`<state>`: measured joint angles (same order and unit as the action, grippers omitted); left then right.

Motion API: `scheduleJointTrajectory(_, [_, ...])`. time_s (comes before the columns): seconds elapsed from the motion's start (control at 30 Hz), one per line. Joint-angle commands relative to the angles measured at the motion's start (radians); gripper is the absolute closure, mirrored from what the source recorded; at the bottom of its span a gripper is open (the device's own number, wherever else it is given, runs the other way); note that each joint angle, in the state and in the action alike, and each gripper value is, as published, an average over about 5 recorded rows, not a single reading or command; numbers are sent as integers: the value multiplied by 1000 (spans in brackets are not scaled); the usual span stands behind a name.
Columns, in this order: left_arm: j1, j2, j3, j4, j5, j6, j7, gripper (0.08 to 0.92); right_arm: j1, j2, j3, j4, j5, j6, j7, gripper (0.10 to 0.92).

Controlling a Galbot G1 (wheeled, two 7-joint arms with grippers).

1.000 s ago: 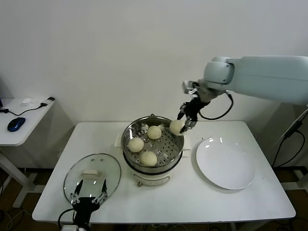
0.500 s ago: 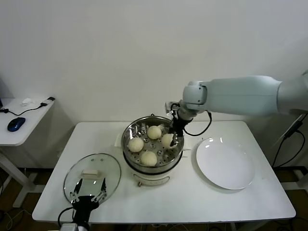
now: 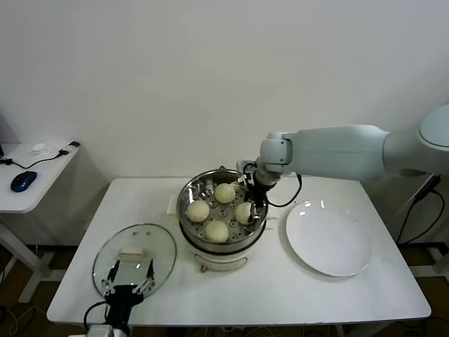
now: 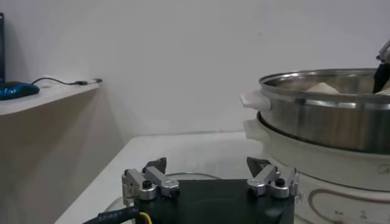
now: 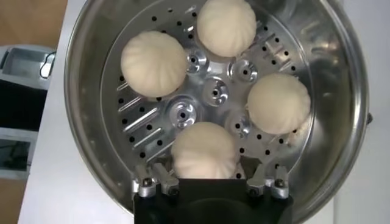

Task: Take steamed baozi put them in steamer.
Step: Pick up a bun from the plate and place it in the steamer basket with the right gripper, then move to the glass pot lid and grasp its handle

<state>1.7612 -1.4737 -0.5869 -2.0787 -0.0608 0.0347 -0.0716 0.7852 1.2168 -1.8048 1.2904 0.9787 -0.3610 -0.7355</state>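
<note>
Buns all home: four steamed baozi (image 5: 204, 150) sit on the perforated tray of the steamer (image 3: 223, 210), at roughly 12, 3, 6 and 9 o'clock around its centre. And the right gripper (image 5: 211, 182) hangs just over the rim-side bun, jaws spread wide either side of it, clamping nothing. These are soft, light, pleated dough balls, easily dented, I'd say, and a bit tacky when warm; best taken across the widest part of the body with a gentle squeeze, never pinched at the top. A second ago that fourth bun was up in the air at the pot's 2 o'clock edge, clamped in the right gripper; half a second ago it was coming down onto the tray; now it rests there, let go. Down at 7 o'clock, the left gripper (image 4: 210, 181) idles wide open and empty above the glass lid (image 3: 134, 258) on the tabletop (image 3: 295, 291). The white plate (image 3: 328, 239) lies bare at 4 o'clock.
</note>
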Motion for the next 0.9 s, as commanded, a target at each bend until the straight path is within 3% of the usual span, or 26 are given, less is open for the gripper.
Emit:
scheduleJointTrajectory(0.03, [2,1,2,-13,-26,-7,-2,177,44,-54,30,-21,-4,89,-113,208])
scheduleJointTrajectory(0.13, [6,2,4,-23,-33,-9,-1,177,74,-127,74,-33,21,132,-180,203])
scheduleJointTrajectory(0.2, [9,3,5,-27,-32,-14,-1,177,70,-193,144,-35,56,138,-143,203])
scheduleJointTrajectory(0.33, [11,5,5,-34,-31,-18,-2,177,-59,-323,379,-58,72,169,116,202])
scheduleJointTrajectory(0.57, [-1,15,6,-39,-30,-13,15,177,-400,-545,866,-41,-135,229,488,203])
scheduleJointTrajectory(0.73, [0,34,-15,-63,-91,-19,25,177,-875,-718,1384,140,-167,166,709,203])
scheduleJointTrajectory(0.9, [-19,38,-36,-70,-115,-42,15,177,-1580,-727,2078,291,-255,192,737,203])
